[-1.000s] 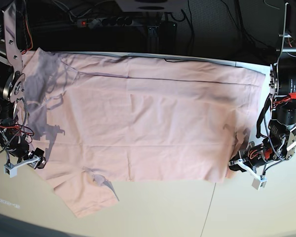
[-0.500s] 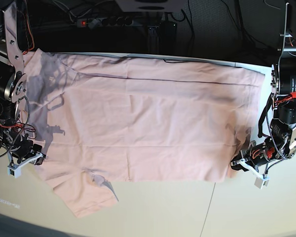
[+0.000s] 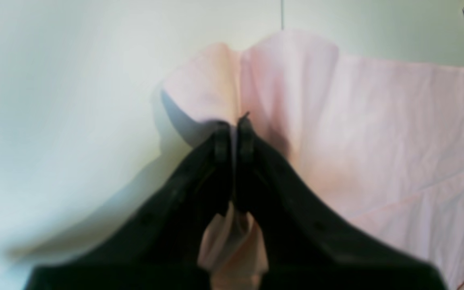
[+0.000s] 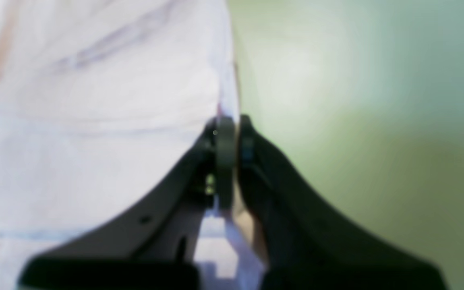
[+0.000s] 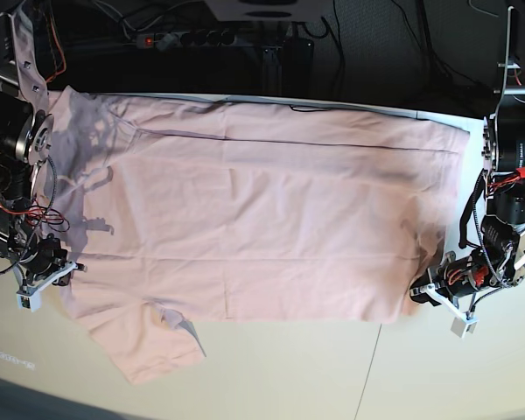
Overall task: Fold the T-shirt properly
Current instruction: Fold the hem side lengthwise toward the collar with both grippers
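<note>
The large pale pink cotton T-shirt (image 5: 262, 214) is spread flat over the pale table (image 5: 332, 376), one short sleeve pointing to 7 o'clock. Its corner at 4 o'clock is pinched in the clenched left gripper (image 3: 234, 125). Its edge at 9 o'clock is clamped between the closed jaws of the right gripper (image 4: 232, 125).

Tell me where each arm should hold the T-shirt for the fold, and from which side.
At its two near corners, from the outer ends. The T-shirt lies flat, spread lengthwise between the arms, so its end edges are the held parts. The left gripper is shut on a bunched hem corner; the right gripper is shut on the opposite edge. I'd keep both.
</note>
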{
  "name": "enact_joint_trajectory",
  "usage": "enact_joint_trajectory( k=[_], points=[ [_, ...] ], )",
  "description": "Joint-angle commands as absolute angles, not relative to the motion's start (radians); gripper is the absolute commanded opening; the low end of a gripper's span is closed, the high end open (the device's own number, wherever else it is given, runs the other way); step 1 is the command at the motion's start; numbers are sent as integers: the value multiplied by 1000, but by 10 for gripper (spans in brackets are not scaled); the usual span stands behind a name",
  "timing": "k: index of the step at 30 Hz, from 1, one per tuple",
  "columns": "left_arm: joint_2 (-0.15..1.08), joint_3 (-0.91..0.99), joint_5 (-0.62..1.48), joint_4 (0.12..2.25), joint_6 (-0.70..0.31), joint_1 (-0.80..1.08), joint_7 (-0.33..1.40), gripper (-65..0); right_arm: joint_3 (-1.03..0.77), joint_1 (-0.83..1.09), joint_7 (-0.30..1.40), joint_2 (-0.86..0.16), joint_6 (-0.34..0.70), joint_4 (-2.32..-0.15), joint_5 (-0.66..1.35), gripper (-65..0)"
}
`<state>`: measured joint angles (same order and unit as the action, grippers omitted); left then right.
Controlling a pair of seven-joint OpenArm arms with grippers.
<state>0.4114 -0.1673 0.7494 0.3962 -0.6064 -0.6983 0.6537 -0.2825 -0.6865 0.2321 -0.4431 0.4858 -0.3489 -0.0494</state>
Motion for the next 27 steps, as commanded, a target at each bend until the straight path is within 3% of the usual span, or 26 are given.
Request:
enact_joint_trajectory(
  k=[1,12,16,27],
  points=[
    [433,-166,792,406,-614,-735,647,-650,-280,-685,268,-467,499,-370,-64,-650],
    [458,-166,935,406,-618,-734,738,-650,-279,-620,299,-485,559,-527,115,-650],
    [491,-166,1037,406,-698,-734,789,-650,-279,-620,379,-495,573,-573,218,-650],
    [596,-162,1367,406,-698,-733,1103,-650,-279,-619,583,-589,601,-671,519,-650]
  ],
)
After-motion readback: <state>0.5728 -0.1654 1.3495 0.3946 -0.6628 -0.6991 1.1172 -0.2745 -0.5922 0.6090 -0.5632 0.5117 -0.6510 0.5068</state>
